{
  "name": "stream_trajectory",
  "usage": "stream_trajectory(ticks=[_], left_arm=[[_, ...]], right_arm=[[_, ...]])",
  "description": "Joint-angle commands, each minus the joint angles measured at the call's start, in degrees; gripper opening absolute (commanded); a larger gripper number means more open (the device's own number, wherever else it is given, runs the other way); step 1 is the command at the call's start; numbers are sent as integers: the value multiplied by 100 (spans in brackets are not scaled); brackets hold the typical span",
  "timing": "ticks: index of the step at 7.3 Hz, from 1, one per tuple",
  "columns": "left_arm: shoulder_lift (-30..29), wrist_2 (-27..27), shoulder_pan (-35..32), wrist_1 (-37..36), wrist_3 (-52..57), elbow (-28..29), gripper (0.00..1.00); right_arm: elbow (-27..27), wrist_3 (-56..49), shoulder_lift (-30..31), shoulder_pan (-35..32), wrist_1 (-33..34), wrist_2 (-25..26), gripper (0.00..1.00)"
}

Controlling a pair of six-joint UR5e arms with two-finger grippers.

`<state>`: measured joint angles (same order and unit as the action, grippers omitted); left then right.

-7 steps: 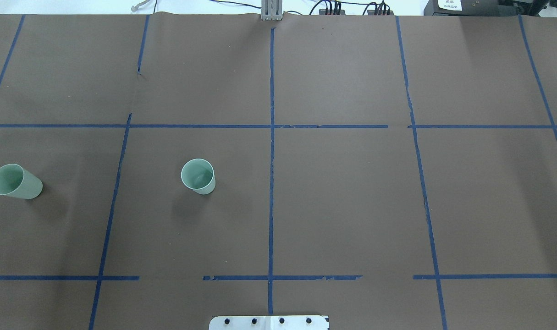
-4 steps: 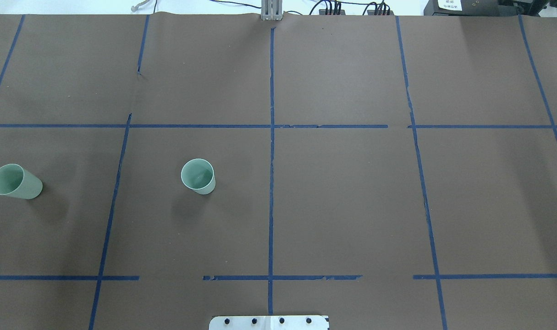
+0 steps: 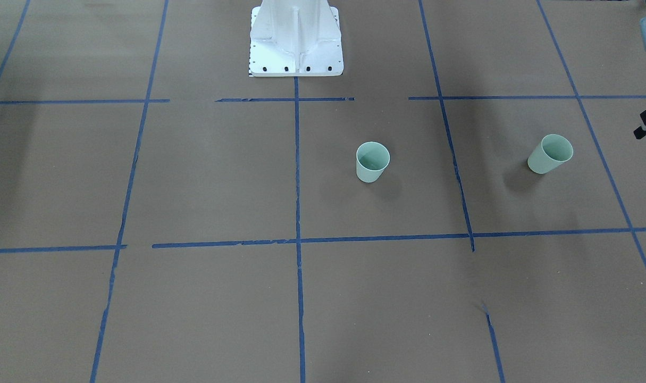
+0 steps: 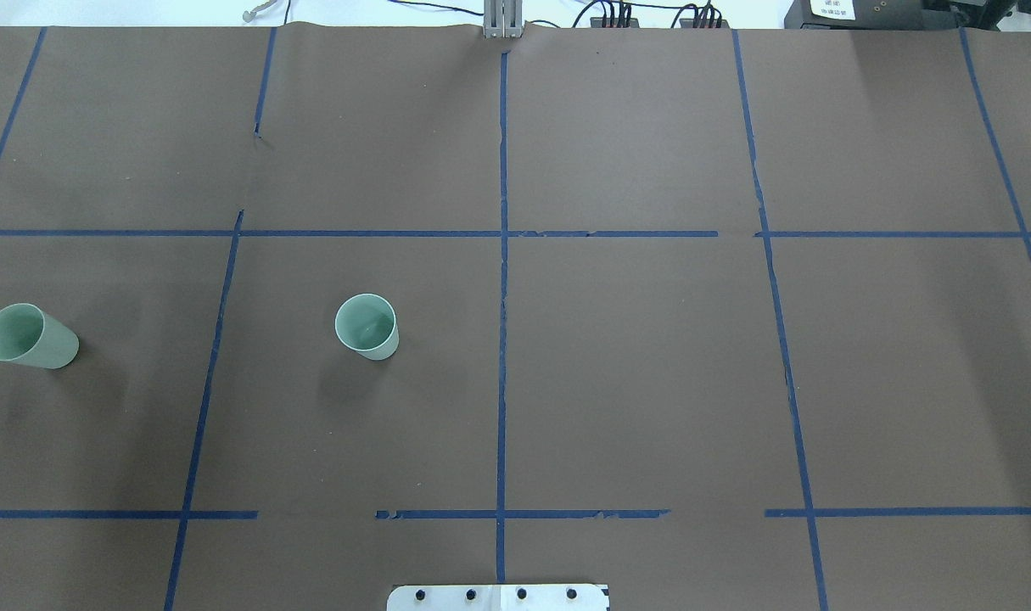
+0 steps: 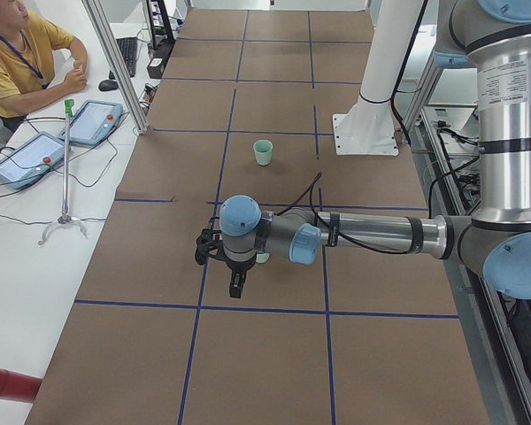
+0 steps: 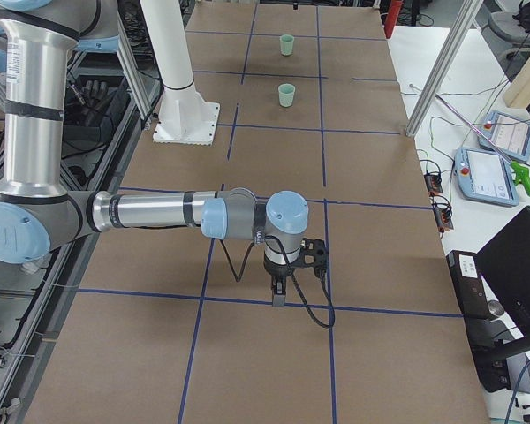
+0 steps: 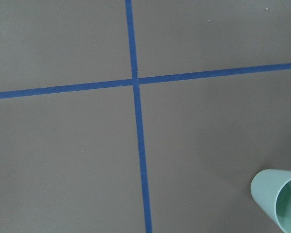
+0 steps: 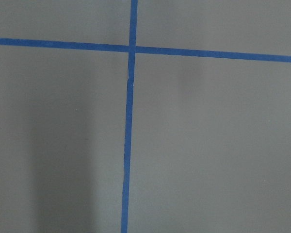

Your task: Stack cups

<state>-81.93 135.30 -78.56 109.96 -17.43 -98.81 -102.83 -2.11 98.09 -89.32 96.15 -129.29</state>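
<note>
Tho cropped, outer cup (image 7: 274,196) upright.

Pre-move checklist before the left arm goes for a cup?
1. Both upright, mouths up, inner cup and outer cup: ok.
2. Cups apart, both empty: ok.
3. Centring of left gripper over outer cup: not ok; cup sits in the left wrist view's corner.
4. State of left gripper, open or shut: cannot tell.
5. Position of right gripper, well away from both cups: ok.
</note>
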Motion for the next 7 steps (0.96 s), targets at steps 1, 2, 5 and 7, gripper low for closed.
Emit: stream_trajectory(ticks=[1, 2, 5, 7], left_arm=[[54, -319, 830, 971, -1362, 20, 100], [63, -573, 1103, 1192, -1751, 20, 100], [142, -865, 1580, 1370, -2097, 28, 100], [143, -874, 1790, 1458, -2298, 37, 100]], right_arm=[[0, 0, 0, 3, 0, 0, 100], [0, 0, 0, -6, 0, 0, 100], [0, 0, 0, 3, 0, 0, 100], [0, 0, 0, 3, 0, 0, 100]])
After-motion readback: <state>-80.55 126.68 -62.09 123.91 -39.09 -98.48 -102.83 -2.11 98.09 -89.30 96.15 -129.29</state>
